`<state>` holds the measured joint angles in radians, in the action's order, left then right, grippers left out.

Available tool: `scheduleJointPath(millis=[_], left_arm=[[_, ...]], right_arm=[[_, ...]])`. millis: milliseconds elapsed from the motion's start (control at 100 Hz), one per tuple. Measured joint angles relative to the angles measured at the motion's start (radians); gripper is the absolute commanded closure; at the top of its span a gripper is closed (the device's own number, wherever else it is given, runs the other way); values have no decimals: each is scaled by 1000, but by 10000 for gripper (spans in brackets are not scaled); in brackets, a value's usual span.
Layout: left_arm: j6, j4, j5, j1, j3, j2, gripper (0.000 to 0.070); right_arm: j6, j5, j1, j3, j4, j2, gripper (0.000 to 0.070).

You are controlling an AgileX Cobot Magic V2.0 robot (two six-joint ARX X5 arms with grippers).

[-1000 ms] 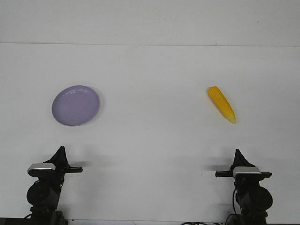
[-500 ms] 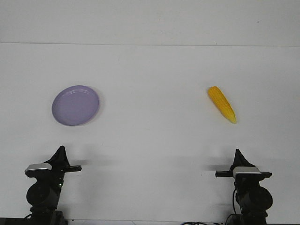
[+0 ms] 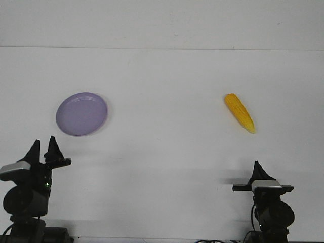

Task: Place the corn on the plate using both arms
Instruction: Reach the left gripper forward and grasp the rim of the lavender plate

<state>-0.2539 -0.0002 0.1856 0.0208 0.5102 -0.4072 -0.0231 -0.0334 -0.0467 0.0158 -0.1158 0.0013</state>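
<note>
The lavender plate [image 3: 81, 114] lies on the white table at the left. The yellow corn [image 3: 239, 112] lies on the table at the right, its pale tip pointing toward the near right. My left gripper [image 3: 42, 148] is near the front left edge, just short of the plate; its two pointed fingers stand apart, open and empty. My right gripper [image 3: 258, 168] is near the front right edge, well short of the corn; only one point shows, so its fingers look together and it holds nothing.
The white table [image 3: 162, 152] stretches between the plate and the corn. A white wall rises behind the table's far edge [image 3: 162, 48].
My left arm has risen and its fingers have opened apart. The right arm, the corn and the plate have not moved.
</note>
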Motion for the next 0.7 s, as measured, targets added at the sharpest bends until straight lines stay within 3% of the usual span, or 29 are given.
scheduleJointPath(millis=[230, 480, 700], left_arm=[[62, -166, -17, -100, 236, -454, 234], [73, -326, -209, -285, 563, -968, 237], [83, -412, -309, -320, 753, -1297, 240]], right_arm=[[0, 0, 0, 0, 0, 0, 698], [0, 0, 0, 0, 0, 0, 698], [0, 0, 0, 0, 0, 0, 698]])
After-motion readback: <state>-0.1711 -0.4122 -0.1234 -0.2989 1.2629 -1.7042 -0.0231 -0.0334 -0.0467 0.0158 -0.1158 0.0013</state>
